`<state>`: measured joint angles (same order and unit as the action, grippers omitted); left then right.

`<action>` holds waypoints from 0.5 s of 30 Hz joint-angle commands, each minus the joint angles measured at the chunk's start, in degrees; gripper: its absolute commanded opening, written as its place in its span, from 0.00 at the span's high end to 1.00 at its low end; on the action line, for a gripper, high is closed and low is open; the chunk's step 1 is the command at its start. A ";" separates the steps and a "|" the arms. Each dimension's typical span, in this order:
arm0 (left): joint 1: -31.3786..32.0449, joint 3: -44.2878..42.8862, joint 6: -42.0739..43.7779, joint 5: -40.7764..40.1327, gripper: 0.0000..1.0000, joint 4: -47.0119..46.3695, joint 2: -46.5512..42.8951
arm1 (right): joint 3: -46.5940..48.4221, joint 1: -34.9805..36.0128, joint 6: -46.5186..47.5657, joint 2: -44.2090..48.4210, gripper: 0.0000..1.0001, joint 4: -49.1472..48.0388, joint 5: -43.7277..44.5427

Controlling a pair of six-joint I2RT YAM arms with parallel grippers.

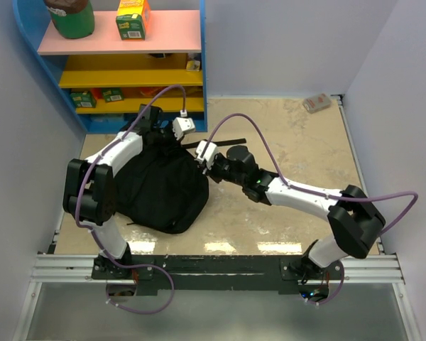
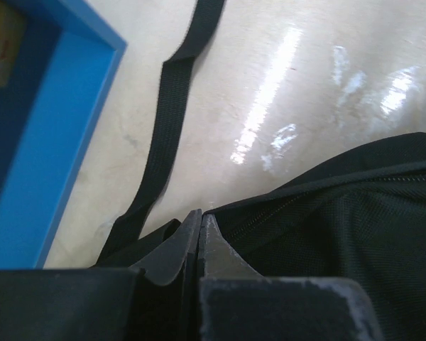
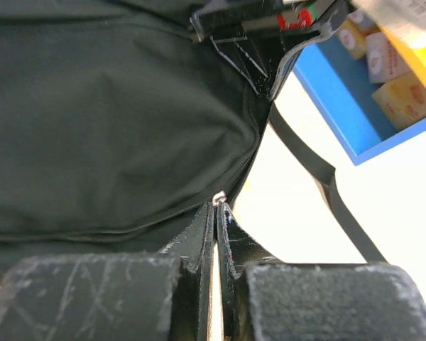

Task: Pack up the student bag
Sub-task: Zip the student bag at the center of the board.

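so the left arm (image 1: 121, 150) goes up from its base, bends at the elbow over the near-left side of the desk (image 1: 291, 149) and reaches to the far end of the student bag (image 1: 160, 192). The left gripper (image 2: 201, 217) is pinched closed right at the bag's edge by the zip line, and fabric bunches up to the tips from both sides, so it looks nipped onto the bag. The right arm (image 1: 305, 195) stretches low across from the right, with the right gripper (image 3: 216, 206) closed too, only a thin slit between the fingers, tips pressed at the bag's right side. There's a tiny silvery bit at the tips but it's too small to tell what it is. The bag lies slumped on the left half of the desk, just in front of the blue shelf unit (image 1: 202, 71), can't see inside it. A black strap (image 2: 167, 121) trails off across the desk to the right. On the shelf's pink top there's a green container (image 1: 71, 18) and a yellow box (image 1: 133, 19), and a small pale thing (image 1: 317, 103) sits well apart in the far right corner
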<state>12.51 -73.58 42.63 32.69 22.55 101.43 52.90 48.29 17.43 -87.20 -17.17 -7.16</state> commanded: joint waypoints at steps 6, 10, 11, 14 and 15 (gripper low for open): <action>-1.17 1.68 -4.13 -16.60 1.00 -7.61 0.70 | -0.61 -0.39 -5.04 4.23 1.00 0.37 2.67; -2.40 4.32 -4.14 -17.48 1.00 -6.29 -2.97 | -1.75 -0.30 -6.27 4.93 1.00 1.61 8.11; -2.75 4.93 -3.96 -17.57 1.00 -5.94 -3.86 | -1.75 -0.30 -6.36 5.02 1.00 1.96 9.17; -5.04 7.04 -3.17 -16.52 1.00 -3.83 -7.20 | -2.19 -1.18 -7.15 6.07 1.00 2.93 12.34; -5.65 7.83 -2.30 -15.99 1.00 -2.26 -7.90 | -2.19 -1.53 -7.58 6.08 1.00 3.10 12.52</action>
<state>12.34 -68.47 38.35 24.62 17.34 98.48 51.22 47.92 12.27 -85.71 -15.59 -0.16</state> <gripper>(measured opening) 0.012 0.011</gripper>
